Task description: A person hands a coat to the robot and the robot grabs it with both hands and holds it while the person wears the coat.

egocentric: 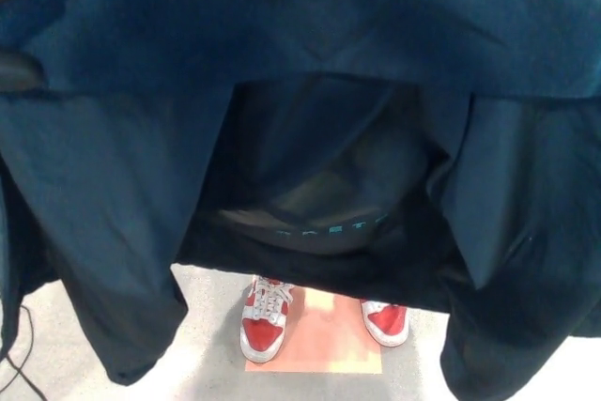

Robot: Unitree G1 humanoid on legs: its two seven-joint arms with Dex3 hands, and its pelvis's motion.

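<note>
Matt cloth over a smooth floor

Coat (310, 35): dark matt woven cloth, softly creased. Shoes (266, 322): glossy red and white. Floor (202, 373): pale, smooth.

Pale grey floor (216, 363) is showing below; an orange-pink mat (324, 345) is lying flat on it.

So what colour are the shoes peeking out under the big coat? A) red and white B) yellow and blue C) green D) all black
A: the two shoes showing below the hem of the dark blue coat are red with white laces and soles, standing by an orange mat on the floor.
</note>
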